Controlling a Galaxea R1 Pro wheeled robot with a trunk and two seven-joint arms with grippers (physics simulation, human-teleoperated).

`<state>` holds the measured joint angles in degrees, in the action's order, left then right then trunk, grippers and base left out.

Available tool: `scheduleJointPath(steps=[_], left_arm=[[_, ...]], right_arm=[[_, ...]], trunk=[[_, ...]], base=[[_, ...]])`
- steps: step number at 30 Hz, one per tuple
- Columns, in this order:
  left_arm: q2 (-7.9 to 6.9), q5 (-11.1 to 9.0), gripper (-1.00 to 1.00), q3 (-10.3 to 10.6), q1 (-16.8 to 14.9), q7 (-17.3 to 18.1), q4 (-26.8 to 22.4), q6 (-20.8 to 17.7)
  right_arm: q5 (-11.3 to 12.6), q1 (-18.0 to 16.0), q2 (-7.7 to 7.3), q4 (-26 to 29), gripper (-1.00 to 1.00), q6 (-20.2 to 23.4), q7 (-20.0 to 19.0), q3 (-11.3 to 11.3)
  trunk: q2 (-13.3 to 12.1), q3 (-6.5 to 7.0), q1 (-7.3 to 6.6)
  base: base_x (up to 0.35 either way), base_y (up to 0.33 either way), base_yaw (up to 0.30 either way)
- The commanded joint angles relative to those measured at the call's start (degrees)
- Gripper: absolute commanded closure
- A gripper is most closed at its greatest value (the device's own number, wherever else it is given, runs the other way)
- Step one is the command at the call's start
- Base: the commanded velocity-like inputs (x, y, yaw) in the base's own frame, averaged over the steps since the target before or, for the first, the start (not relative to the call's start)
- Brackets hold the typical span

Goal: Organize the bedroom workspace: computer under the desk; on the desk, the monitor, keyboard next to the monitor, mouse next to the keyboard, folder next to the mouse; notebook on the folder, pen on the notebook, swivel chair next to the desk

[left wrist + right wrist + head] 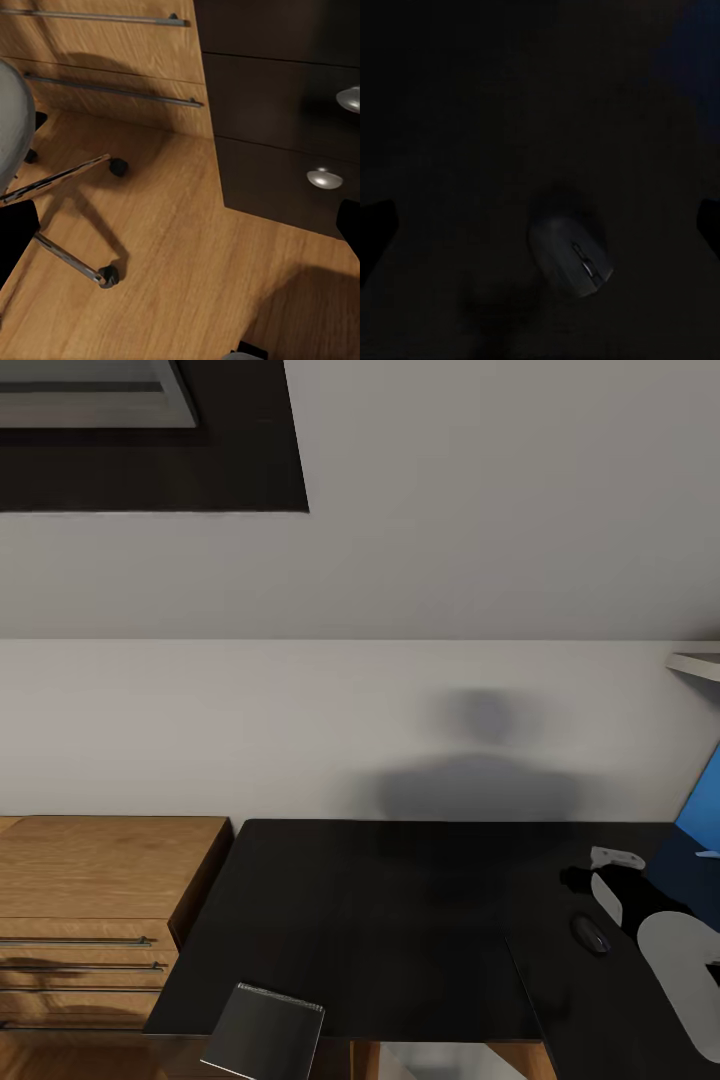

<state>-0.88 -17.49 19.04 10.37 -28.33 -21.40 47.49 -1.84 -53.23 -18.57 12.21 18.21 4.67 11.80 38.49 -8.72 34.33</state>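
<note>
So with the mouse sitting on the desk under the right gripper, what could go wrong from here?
The notebook overhangs the desk's front edge, so a nudge from the robot could tip it to the floor. The right gripper hovers close above the mouse; a careless descent might shove it. The swivel chair's casters lie near the left arm's space, so a swing could snag them.

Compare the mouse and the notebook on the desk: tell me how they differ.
The mouse is a small dark oval lump; the notebook is a flat grey rectangle, clearly larger. The mouse sits fully on the black desk, toward its right; the notebook lies tilted at the near edge, partly overhanging it. The notebook has a spiral-like binding along one edge; the mouse has a centre wheel. Both rest on the desk, ungrasped.
</note>
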Motion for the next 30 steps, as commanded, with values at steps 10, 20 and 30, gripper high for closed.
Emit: scheduleJointPath(steps=[10,20,30], left_arm=[[0.32,-0.3,-1.0,0.7,0.0,-0.3,-0.2,0.1],[0.35,-0.3,-1.0,0.7,0.0,-0.3,-0.2,0.1],[0.35,-0.4,-1.0,0.7,0.0,-0.3,-0.2,0.0]], right_arm=[[-0.3,0.0,-0.06,0.1,-1.0,0.3,0.1,0.2],[-0.5,0.0,-0.15,0.1,-1.0,-0.8,0.1,0.2],[-0.5,0.0,-0.15,0.2,-1.0,-0.9,0.1,0.2]], trunk=[[2.1,-0.98,1.12],[6.1,-2.77,3.31],[10.1,-4.57,5.51]], base=[[0.0,0.0,0.0],[0.0,0.0,0.0],[0.0,0.0,0.0]])
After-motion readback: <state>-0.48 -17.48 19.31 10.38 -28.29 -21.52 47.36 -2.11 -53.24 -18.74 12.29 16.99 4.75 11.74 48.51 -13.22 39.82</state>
